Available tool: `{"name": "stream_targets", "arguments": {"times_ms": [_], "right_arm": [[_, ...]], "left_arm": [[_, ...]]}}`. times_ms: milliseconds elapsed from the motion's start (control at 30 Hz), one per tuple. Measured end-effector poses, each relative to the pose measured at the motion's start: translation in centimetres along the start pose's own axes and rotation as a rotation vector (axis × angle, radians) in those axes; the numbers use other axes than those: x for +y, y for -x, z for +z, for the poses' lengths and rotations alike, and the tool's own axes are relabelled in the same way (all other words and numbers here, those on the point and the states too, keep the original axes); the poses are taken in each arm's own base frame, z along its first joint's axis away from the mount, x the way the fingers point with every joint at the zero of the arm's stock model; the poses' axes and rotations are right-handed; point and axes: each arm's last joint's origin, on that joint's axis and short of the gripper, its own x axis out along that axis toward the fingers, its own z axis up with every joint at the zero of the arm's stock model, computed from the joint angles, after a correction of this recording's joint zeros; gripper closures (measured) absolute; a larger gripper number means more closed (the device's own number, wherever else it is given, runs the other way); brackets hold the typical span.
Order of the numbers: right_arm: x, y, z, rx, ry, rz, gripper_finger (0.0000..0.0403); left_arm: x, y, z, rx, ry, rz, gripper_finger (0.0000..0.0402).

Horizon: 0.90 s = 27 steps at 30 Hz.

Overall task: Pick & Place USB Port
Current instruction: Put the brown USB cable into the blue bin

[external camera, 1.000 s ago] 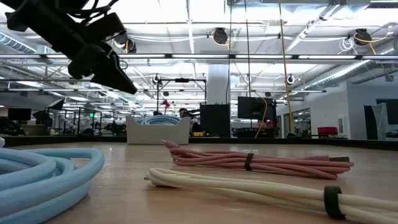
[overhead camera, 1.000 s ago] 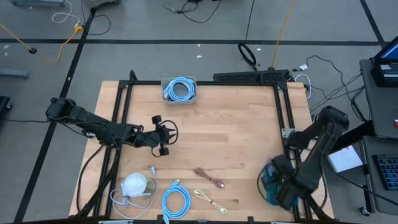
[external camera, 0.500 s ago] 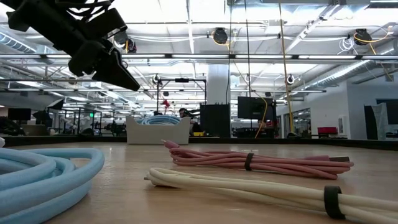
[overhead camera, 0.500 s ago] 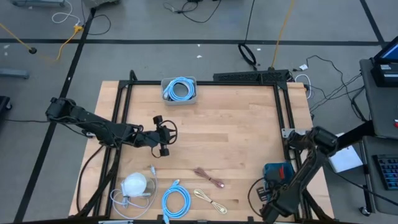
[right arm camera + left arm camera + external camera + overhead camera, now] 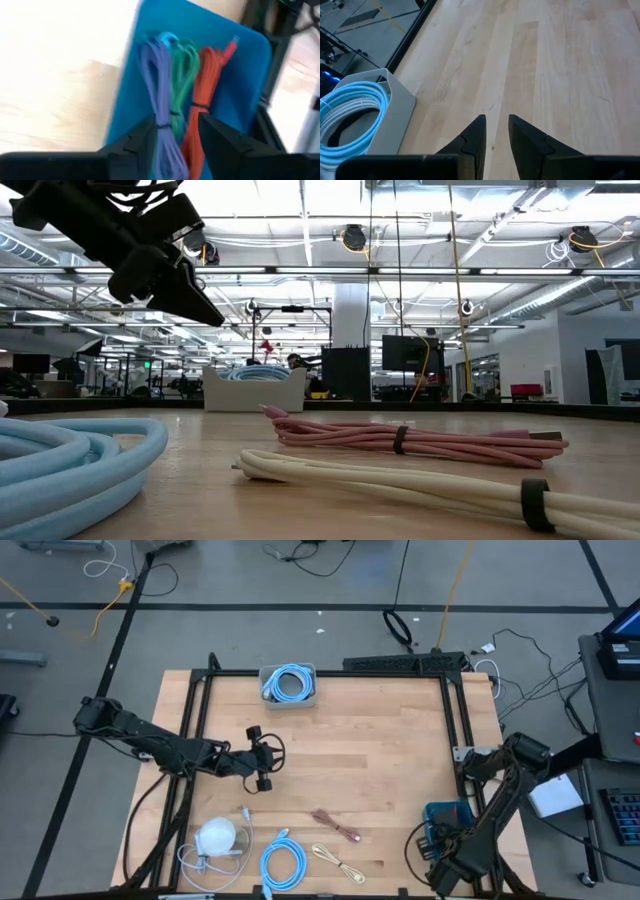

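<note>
- At the table's near right corner, the right gripper (image 5: 175, 131) hangs over a blue tray (image 5: 447, 815); its dark fingers (image 5: 137, 140) stand a little apart with nothing clamped between them.
- In the blue tray lie three bundled cables side by side: a purple cable (image 5: 159, 95), a green cable (image 5: 183, 75) and an orange cable (image 5: 207, 90), each bound by a dark tie.
- Over the left middle of the wooden table (image 5: 380, 750), the left gripper (image 5: 496, 131) hovers above bare boards, its fingers parted by a narrow gap and holding nothing.
- At the table's far edge, a grey bin (image 5: 287, 698) holds a coiled light-blue cable (image 5: 288, 682); the left wrist view shows the same bin just beside that arm.
- Along the near edge lie a white round object (image 5: 216, 836) with its cord, a second light-blue coil (image 5: 282, 862), a cream cable (image 5: 338, 862) and a pink cable (image 5: 336, 824), all apart from both grippers.
</note>
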Motion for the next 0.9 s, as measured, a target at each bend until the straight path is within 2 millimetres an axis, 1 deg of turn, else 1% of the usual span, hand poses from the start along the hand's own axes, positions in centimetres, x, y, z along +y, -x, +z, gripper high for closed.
{"name": "stream_targets", "arguments": {"times_ms": [67,100,200,267,333,400,467,533,600,633,767,833,900], "right_arm": [[0.0,0.3,0.4,-0.037,0.02,0.054,0.0248],[0.0,0.6,0.9,-0.052,0.028,0.079,0.0243],[-0.1,1.8,3.1,-0.129,0.052,0.19,0.0234],[0.0,2.8,4.9,-0.25,0.072,0.322,0.0232],[0.3,3.9,6.5,-0.411,0.1,0.479,0.0233],[1.0,5.0,8.0,-0.589,0.149,0.583,0.0235],[1.9,5.8,9.6,-0.709,0.205,0.616,0.0239],[3.2,6.1,11.3,-0.743,0.281,0.604,0.0242],[5.1,5.8,13.0,-0.717,0.356,0.62,0.0242],[6.2,5.3,13.8,-0.693,0.399,0.639,0.0241],[10.3,2.2,16.2,-0.55,0.547,0.764,0.0237],[11.3,0.4,16.9,-0.464,0.588,0.767,0.0237],[11.9,-1.3,17.2,-0.384,0.613,0.711,0.0239]], "left_arm": [[0.0,0.0,0.0,0.0,0.0,0.0,0.0314],[0.0,0.0,0.0,0.0,0.0,0.002,0.0314],[0.0,0.0,0.0,-0.003,0.002,0.004,0.0314],[0.0,0.0,0.1,-0.008,0.005,0.004,0.0314],[0.0,0.0,0.1,-0.008,0.006,0.004,0.0314],[0.0,0.0,0.1,-0.008,0.007,0.004,0.0314],[0.0,0.0,0.1,-0.009,0.008,0.004,0.0314],[0.0,0.0,0.1,-0.011,0.009,0.005,0.0314],[0.0,0.0,0.1,-0.012,0.009,0.005,0.0314],[0.0,0.0,0.1,-0.013,0.01,0.005,0.0314],[0.0,0.0,0.1,-0.012,0.015,0.006,0.0314],[0.0,0.0,0.1,-0.009,0.019,0.006,0.0314],[0.0,0.0,0.1,-0.005,0.02,0.006,0.0314]]}}
